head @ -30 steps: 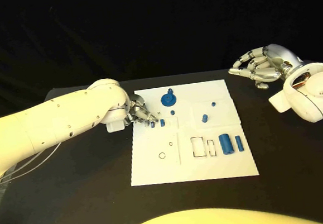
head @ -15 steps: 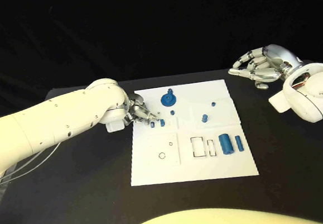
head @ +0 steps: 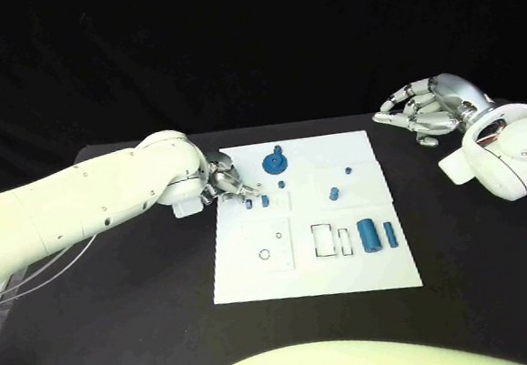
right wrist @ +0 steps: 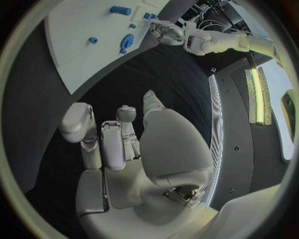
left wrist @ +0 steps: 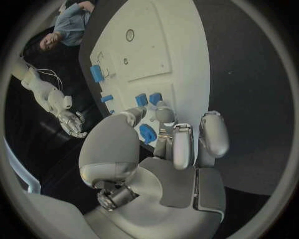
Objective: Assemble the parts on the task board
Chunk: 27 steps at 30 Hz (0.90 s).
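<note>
Left robot hand sits at the left edge of the task board, fingers bunched over two small blue pieces near the board's upper left. From the left wrist camera, a small blue part sits right at the fingertips, between thumb and fingers; it stands on the board, not pinched, though contact is hard to confirm.

Right robot hand hovers off the board's far right corner, above the black worktop, fingers curled in, holding nothing.

Board layout, head camera: blue round part at top centre; small blue pegs to its right; two longer blue cylinders lying by rectangular outlines at lower right; small ring outlines at lower left.

Handling judgement: parts look like rigid moulded plastic, very light, smooth. Likely to skid on the slick white plate or flick away if squeezed off-centre. Best taken across the short sides with a fingertip pinch, low and square. The board itself is thin and could shift under a sideways push.
</note>
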### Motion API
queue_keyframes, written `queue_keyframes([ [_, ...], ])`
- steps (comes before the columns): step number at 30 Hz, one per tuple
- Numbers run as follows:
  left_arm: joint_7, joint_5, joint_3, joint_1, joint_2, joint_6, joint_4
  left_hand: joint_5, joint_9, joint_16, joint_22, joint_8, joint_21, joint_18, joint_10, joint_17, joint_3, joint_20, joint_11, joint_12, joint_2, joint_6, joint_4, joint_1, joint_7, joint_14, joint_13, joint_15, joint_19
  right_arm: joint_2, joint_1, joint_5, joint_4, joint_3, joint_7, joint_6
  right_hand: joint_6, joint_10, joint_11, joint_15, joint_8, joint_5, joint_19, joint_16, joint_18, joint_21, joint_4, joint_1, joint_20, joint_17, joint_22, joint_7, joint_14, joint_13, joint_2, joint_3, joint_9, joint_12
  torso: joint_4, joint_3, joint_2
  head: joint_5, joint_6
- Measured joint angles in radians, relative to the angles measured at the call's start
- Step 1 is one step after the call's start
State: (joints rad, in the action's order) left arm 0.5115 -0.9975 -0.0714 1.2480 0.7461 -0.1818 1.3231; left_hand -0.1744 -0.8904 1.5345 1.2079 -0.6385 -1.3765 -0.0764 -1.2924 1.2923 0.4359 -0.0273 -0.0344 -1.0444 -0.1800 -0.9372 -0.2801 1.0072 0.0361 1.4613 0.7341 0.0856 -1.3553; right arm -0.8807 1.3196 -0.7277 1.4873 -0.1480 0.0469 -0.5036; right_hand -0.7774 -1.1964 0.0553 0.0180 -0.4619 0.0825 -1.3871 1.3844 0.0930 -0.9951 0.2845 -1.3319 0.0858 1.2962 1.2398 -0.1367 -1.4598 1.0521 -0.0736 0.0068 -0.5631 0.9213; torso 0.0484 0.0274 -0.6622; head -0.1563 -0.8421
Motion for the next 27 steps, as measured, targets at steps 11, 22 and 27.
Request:
queue_keyframes([
  [11,-0.002,0.004,0.000,-0.008,0.020,-0.001,0.025,0.000,0.003,0.000,-0.001,0.012,0.000,0.000,0.008,0.000,0.000,-0.005,0.008,0.000,0.012,-0.001,0.000,0.012,-0.001,0.000,0.000,0.000,0.005,-0.001,-0.001,0.000,0.000,0.000,-0.001,0.000,0.000,0.000,0.000,0.000,0.000,0.000,0.000,0.000,0.000,0.000,0.000,0.000,0.000,0.000,0.000,0.000,0.000,0.000,0.000,0.000,0.000,0.000,-0.0005,-0.0007,-0.001,0.002,-0.001],
  [22,-0.002,0.006,0.000,-0.014,0.022,-0.007,0.029,0.000,0.005,0.000,-0.001,0.012,0.000,0.000,0.008,0.000,0.000,-0.005,0.007,0.000,0.004,-0.001,0.000,0.020,-0.001,0.000,0.000,0.000,0.005,-0.001,-0.001,0.000,-0.001,0.000,-0.001,0.001,0.000,0.000,0.000,0.000,0.000,0.000,0.000,0.000,0.000,0.000,0.000,0.000,0.000,0.000,0.000,0.000,0.000,0.000,0.000,0.000,0.000,0.000,-0.0008,-0.0007,-0.001,-0.001,-0.004],
  [27,-0.002,0.008,0.000,-0.015,0.022,-0.007,0.031,0.000,0.005,0.000,-0.001,0.012,0.000,0.000,0.008,0.000,0.000,-0.005,0.007,0.000,0.004,-0.001,0.000,0.020,-0.001,0.000,0.000,0.000,0.005,0.000,-0.002,0.000,-0.001,0.000,-0.001,0.001,0.000,0.000,0.000,0.000,0.000,0.000,0.000,0.000,0.000,0.000,0.000,0.000,0.000,0.000,0.000,0.000,0.000,-0.001,0.000,0.000,0.000,0.000,-0.0003,-0.0006,-0.001,-0.002,-0.005],
])
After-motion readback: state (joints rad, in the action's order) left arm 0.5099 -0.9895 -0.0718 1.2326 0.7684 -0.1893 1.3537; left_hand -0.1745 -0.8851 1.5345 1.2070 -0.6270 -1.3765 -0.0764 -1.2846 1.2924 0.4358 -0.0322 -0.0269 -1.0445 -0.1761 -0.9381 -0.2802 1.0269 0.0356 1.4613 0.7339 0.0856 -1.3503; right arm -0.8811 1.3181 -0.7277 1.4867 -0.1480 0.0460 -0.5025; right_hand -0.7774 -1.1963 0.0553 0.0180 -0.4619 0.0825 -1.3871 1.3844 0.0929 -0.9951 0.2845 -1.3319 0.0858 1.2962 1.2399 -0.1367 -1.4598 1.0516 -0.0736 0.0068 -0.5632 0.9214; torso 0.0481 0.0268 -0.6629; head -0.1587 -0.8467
